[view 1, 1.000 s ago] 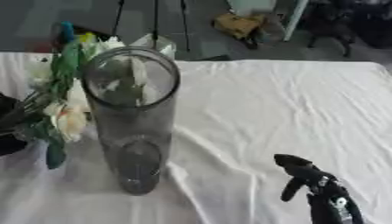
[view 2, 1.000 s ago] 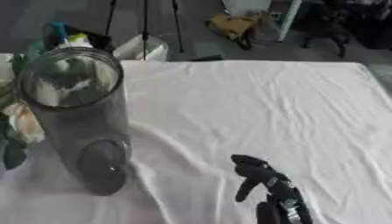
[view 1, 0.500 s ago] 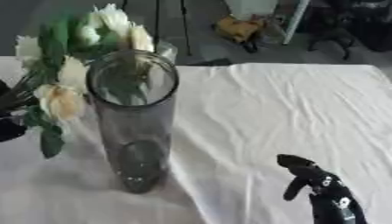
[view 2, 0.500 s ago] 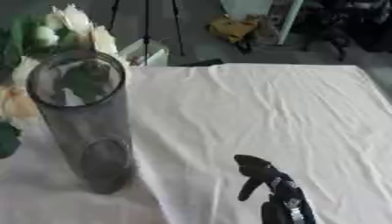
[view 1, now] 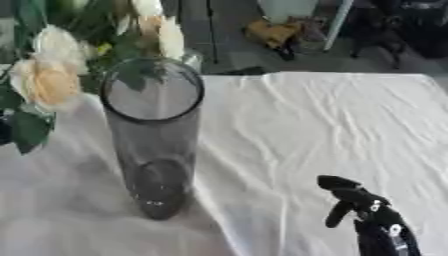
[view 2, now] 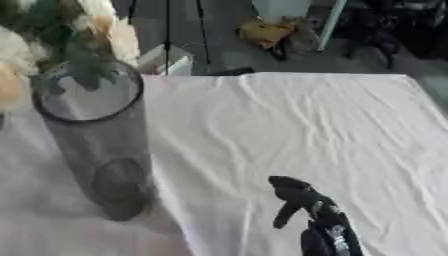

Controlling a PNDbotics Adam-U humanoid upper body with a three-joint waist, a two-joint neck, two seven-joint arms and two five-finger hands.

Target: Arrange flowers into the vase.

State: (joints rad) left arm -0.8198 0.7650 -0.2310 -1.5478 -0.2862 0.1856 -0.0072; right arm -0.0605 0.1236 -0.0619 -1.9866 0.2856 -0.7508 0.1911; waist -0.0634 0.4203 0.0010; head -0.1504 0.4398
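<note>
Right hand (view 1: 363,207) fingers open, holding nothing, upright near table's (view 1: 332,125) front-right edge. Left hand at left eye view's far left edge; fingers closed on flower stems. Vase (view 1: 153,135) upright near left edge, empty. Flowers (view 1: 52,75) now higher than before, blooms over vase rim.

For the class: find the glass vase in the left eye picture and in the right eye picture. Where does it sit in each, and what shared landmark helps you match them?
Left eye view: the vase stands left of centre on the white cloth.
Right eye view: the vase stands nearer the left edge.
Shared landmark: the robot's right hand, low and right of the vase in both.
</note>
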